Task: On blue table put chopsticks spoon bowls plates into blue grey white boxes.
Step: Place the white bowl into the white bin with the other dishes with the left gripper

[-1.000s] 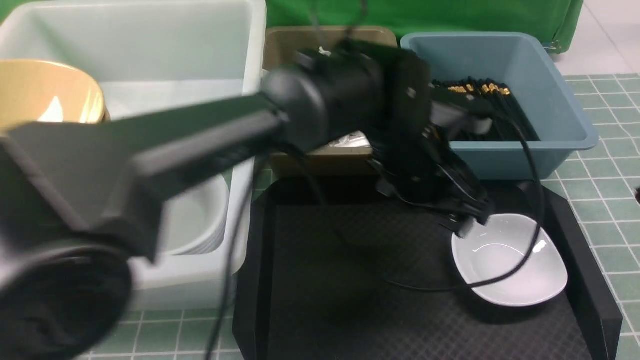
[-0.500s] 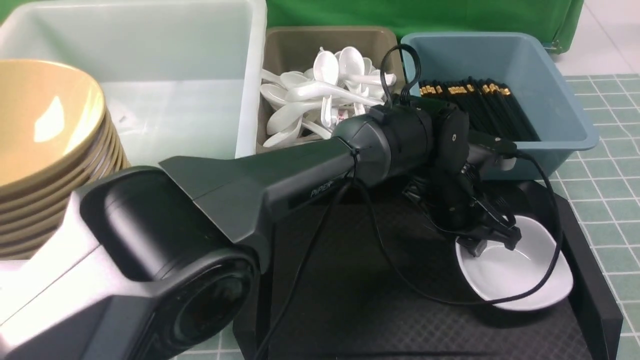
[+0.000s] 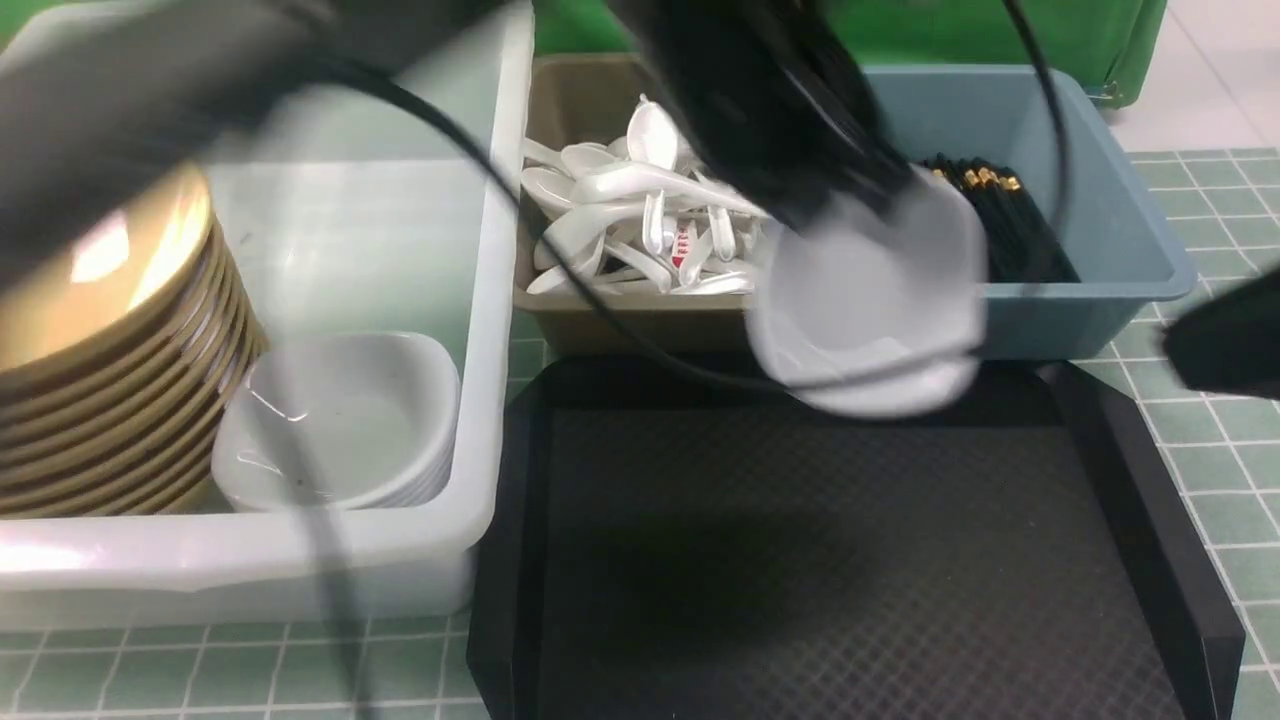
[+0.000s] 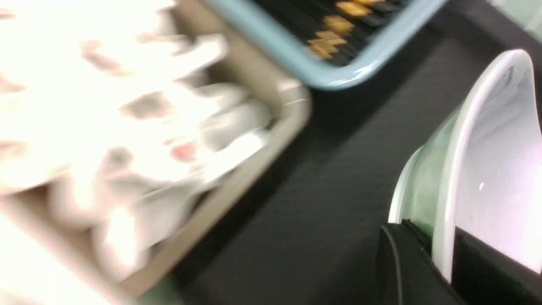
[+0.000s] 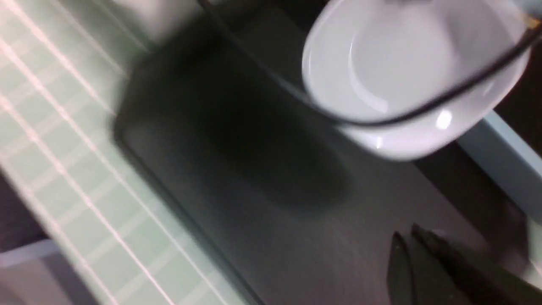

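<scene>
The plate [image 3: 880, 300] has been lifted off the black tray [image 3: 800, 600] (its earlier place) and is clamped by the left pincer [image 4: 440, 254] near the blue box [image 3: 1100, 290]. The right pincer [image 5: 406, 250] is closed, empty.

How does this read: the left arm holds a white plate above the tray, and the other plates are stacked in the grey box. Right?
No. The left arm holds a white plate above the tray, and the other plates are stacked in the white box, not the grey box, which holds spoons. The front view shows it.
</scene>
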